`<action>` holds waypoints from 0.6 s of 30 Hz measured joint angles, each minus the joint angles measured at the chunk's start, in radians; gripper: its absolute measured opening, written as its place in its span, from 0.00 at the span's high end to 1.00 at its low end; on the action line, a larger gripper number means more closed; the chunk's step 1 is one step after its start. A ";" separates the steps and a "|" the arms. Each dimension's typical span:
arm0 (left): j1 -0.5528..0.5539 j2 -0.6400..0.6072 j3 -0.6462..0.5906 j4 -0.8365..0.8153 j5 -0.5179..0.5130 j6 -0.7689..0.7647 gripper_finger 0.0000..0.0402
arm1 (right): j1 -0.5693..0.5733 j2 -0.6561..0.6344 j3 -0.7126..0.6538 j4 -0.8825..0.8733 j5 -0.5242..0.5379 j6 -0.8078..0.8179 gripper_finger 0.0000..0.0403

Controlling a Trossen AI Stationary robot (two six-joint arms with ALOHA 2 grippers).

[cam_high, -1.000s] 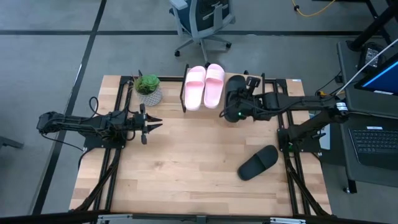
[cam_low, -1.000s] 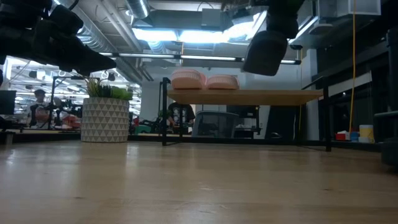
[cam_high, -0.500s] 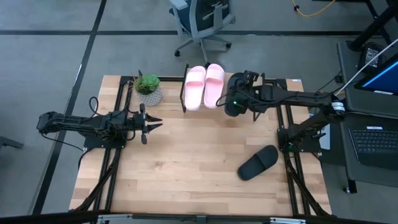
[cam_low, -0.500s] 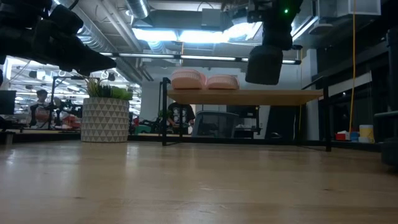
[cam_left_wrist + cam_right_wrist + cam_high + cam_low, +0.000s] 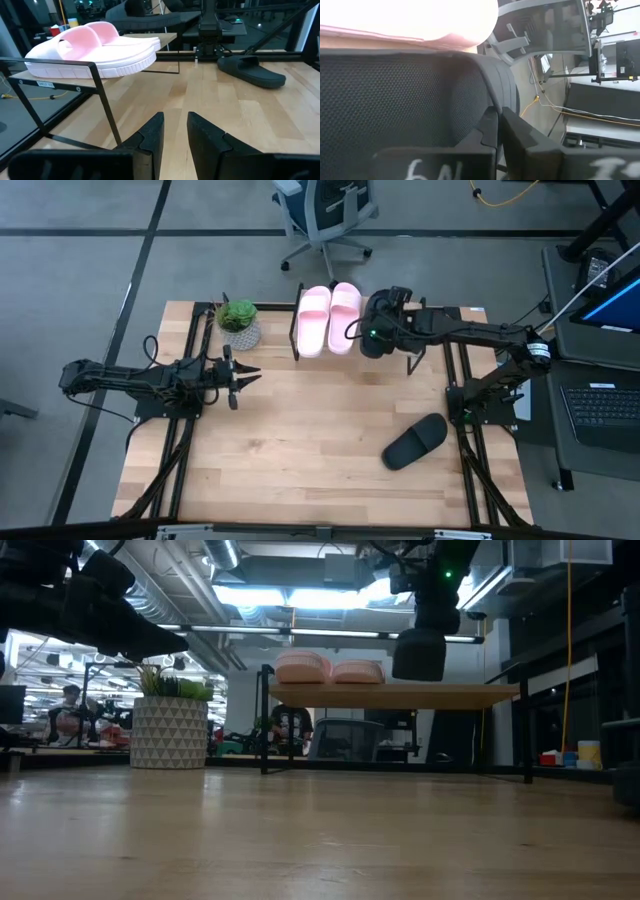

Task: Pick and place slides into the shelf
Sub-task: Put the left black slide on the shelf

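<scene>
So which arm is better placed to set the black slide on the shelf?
Right: its hand already holds a black slide just above the shelf, beside the pink slides.

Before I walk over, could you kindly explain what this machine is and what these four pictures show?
It is a robot with two dark arms at a wooden table. One picture looks straight down, one looks level across the tabletop, and two come from cameras on the wrists. The right gripper is shut on a black slide, holding it just above the shelf, beside two pink slides already placed there. Another black slide lies on the table. The left gripper waits, holding nothing, near a potted plant.
</scene>
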 joint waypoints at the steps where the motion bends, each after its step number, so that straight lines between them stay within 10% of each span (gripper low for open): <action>1: 0.000 0.000 0.000 0.000 0.000 0.000 0.81 | -0.003 0.000 0.000 0.002 -0.002 -0.003 0.97; 18: 0.000 0.000 0.000 0.000 0.000 -0.001 0.81 | -0.060 0.005 0.000 0.059 -0.073 -0.088 0.97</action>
